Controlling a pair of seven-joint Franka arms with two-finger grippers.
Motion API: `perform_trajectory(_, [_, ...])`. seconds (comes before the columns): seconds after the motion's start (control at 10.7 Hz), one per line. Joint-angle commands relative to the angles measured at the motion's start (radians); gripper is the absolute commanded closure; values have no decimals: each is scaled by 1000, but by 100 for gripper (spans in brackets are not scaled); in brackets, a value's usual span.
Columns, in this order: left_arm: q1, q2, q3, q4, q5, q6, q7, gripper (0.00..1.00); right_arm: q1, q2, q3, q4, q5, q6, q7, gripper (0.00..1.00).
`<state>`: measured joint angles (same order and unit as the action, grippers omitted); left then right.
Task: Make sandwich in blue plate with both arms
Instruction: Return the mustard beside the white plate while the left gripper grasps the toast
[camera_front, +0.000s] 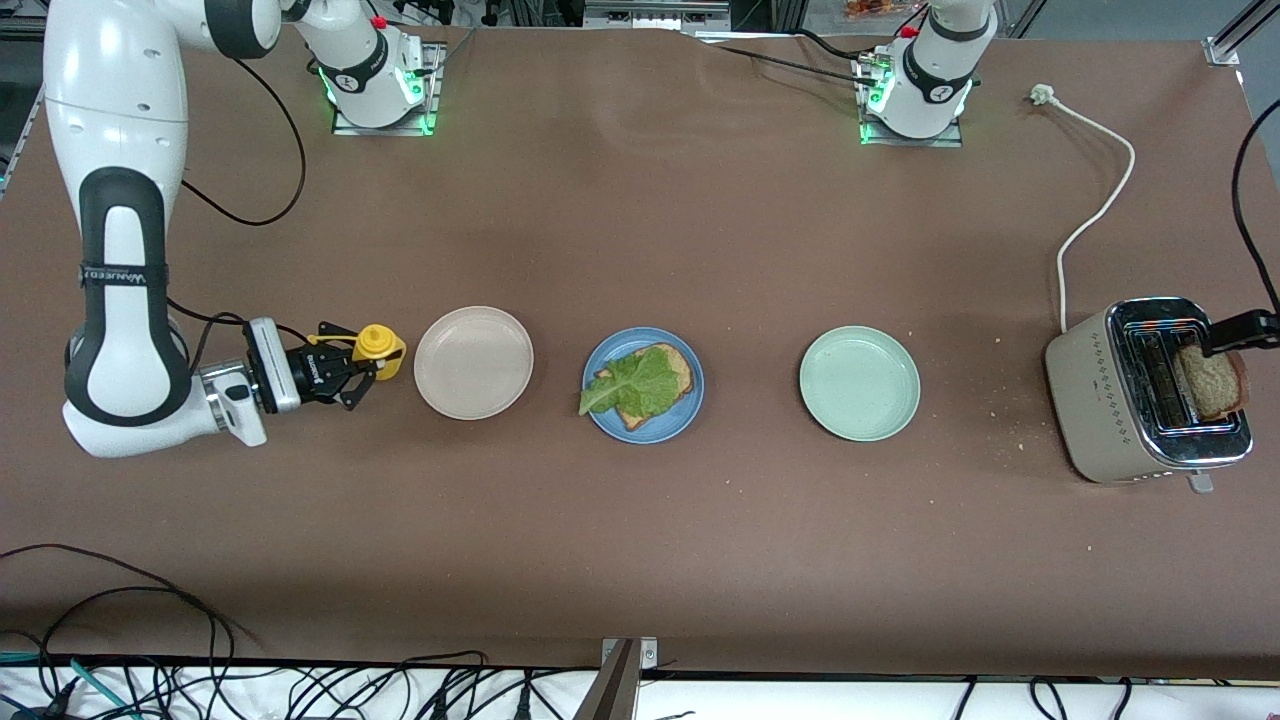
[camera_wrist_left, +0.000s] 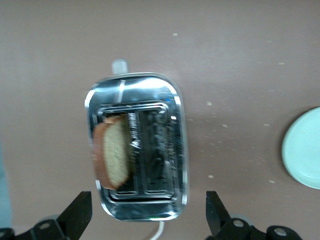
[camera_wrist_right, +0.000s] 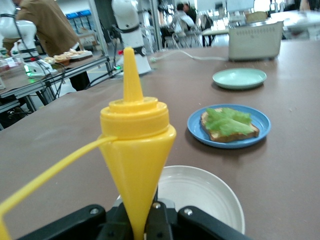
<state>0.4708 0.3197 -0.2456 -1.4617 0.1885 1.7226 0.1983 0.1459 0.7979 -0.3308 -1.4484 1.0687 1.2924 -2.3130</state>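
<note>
At the middle left of the front view, your right gripper has its fingers clamped on a yellow squeeze bottle, beside the beige plate toward the right arm's end of the table. The right wrist view shows the bottle upright with its pointed nozzle up and its thin tether strap trailing off to the lower left of that frame.

At the far right edge of the front view, your left gripper hangs over the toaster. In the left wrist view its fingers stand spread wide at the bottom of the frame, touching nothing, with the toaster's chrome top between them and a slice of toast sticking up from one slot.

In the centre of the front view you see the blue plate, holding one slice of bread with a lettuce leaf on top; no second slice covers it. The pale green plate sits between the blue plate and the toaster. A white power cord runs from the toaster toward the top of the frame.
</note>
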Motion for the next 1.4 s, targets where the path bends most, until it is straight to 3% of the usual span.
perform_trajectory(0.0, [47, 79, -4, 15, 89, 90, 16, 0, -80, 73, 19, -21, 37, -99, -234, 97])
perform_trajectory(0.37, [115, 166, -4, 15, 82, 141, 12, 2, -132, 170, 21, -20, 59, -139, -363, 97])
perform_trajectory(0.65, [115, 183, -6, 1, 66, 137, -8, 13, -147, 217, 21, -13, 88, -137, -399, 96])
perform_trajectory(0.75, [115, 193, -6, 3, 54, 134, -8, 16, -149, 221, 21, -12, 88, -139, -396, 92])
perform_trajectory(0.84, [114, 200, -6, 3, 55, 129, -5, 39, -149, 221, 21, -12, 88, -139, -382, 77])
perform_trajectory(0.94, [114, 200, -6, 1, 60, 111, 0, 65, -149, 221, 21, -12, 86, -136, -379, 56])
perform_trajectory(1.03, [115, 202, -6, 3, 68, 89, 1, 89, -149, 221, 19, -10, 83, -136, -362, 46])
perform_trajectory(1.12, [114, 200, -6, 4, 74, 65, 1, 100, -150, 219, 16, -7, 79, -137, -336, 24])
perform_trajectory(1.31, [111, 196, -7, 12, 74, 39, 4, 100, -154, 219, -20, 2, 73, -127, -318, 23])
